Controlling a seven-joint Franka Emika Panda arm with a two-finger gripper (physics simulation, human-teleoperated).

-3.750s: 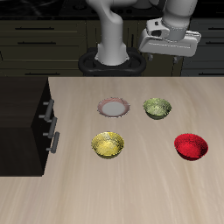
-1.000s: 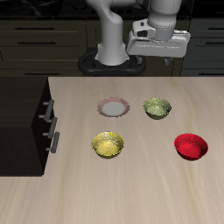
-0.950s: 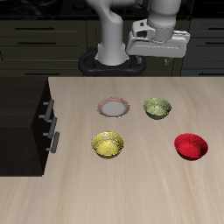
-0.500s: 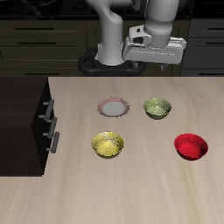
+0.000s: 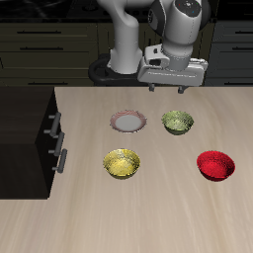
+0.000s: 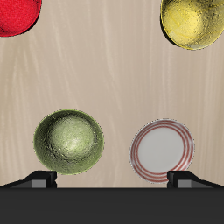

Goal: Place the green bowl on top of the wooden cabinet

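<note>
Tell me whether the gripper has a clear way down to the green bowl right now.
Probably yes. The gripper hangs above the table just behind the green bowl, which sits open and empty with nothing over it. The plate beside it stands apart, so it should not obstruct.

Green bowl (image 5: 178, 122) sits alone on the counter (image 5: 148, 217), with bare wood all round its rim; you can come straight down on it. Nearest neighbour is the white plate (image 5: 129, 122), beside it with a clear gap between. Red bowl (image 5: 216, 165) and yellow bowl (image 5: 122, 163) lie nearer the front edge, well apart from it. Wooden cabinet (image 5: 25, 124) has a flat, bare top. On the way across to it you pass over the plate; the drawer handles (image 5: 56, 141) jut from the cabinet's face.
</note>
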